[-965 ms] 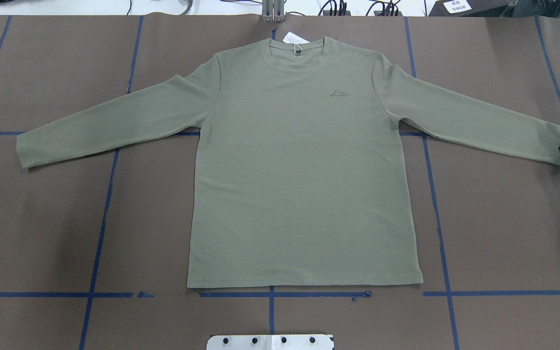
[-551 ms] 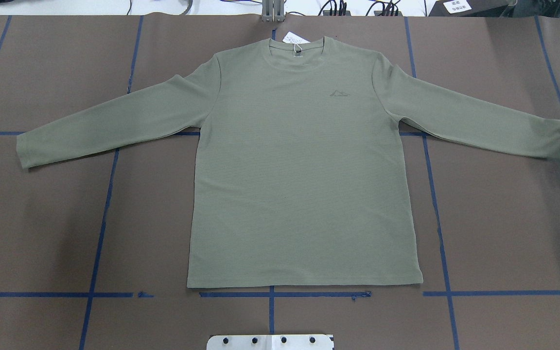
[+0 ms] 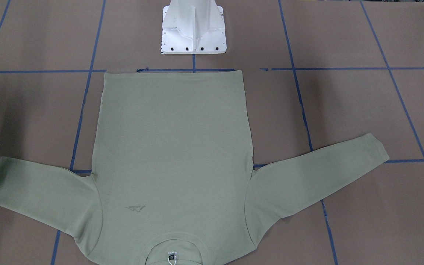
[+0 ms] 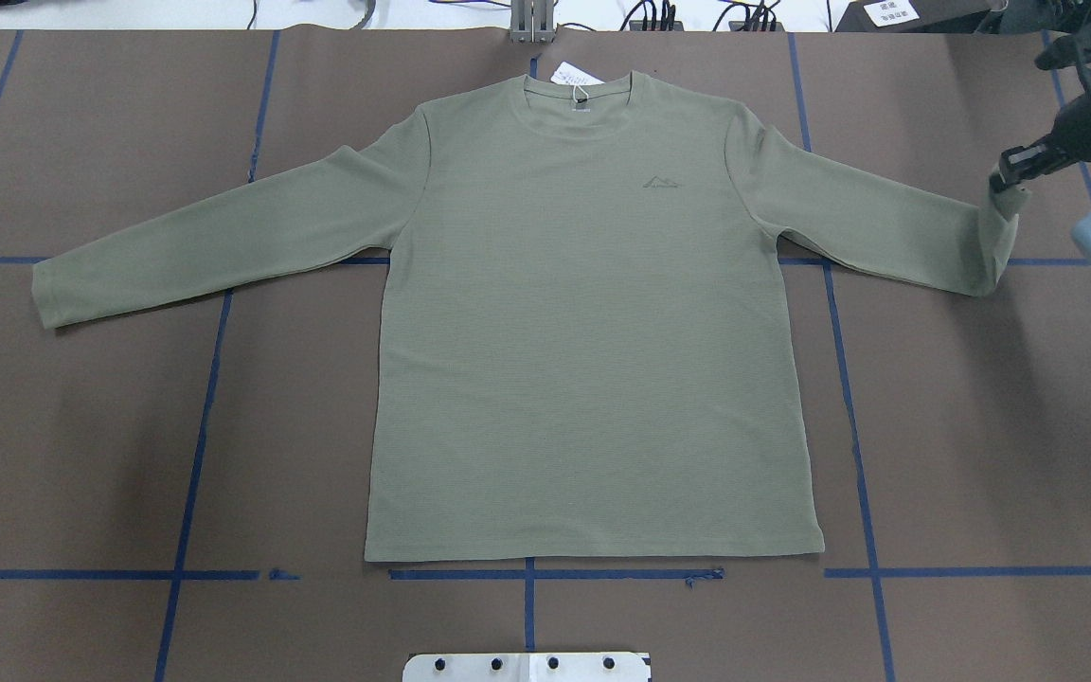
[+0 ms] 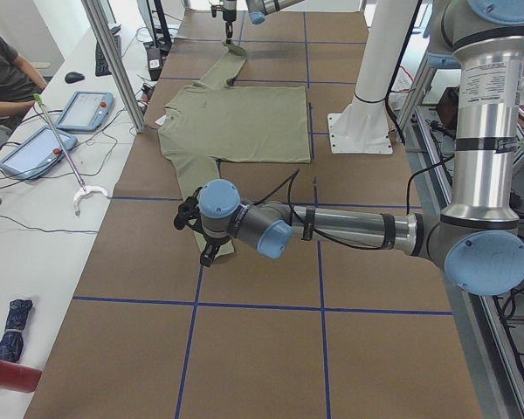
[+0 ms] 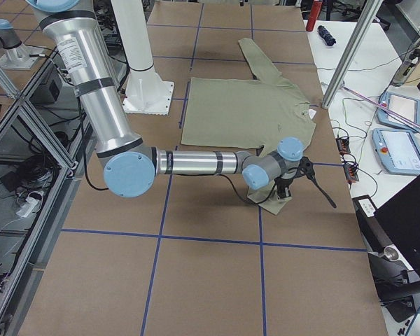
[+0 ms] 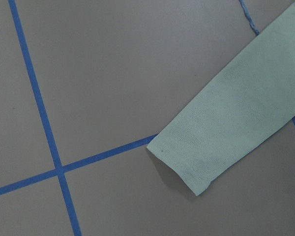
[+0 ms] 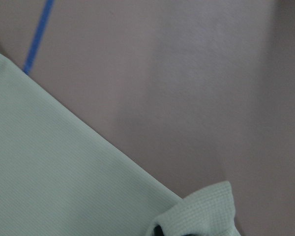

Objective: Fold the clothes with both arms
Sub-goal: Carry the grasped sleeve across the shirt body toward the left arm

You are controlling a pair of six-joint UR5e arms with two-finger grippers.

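Brown table covering (image 4: 81,426) with blue tape grid (image 4: 81,574), white bench (image 5: 44,253) alongside

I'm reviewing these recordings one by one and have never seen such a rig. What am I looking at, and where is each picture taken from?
A two-armed robot works at a brown table. Two pictures look down on it, from behind the robot and from across; two from the table's ends; two from wrist cameras. A green long-sleeved shirt lies flat. The right gripper pinches one lifted sleeve cuff; the left gripper hovers near the other cuff, which lies flat.
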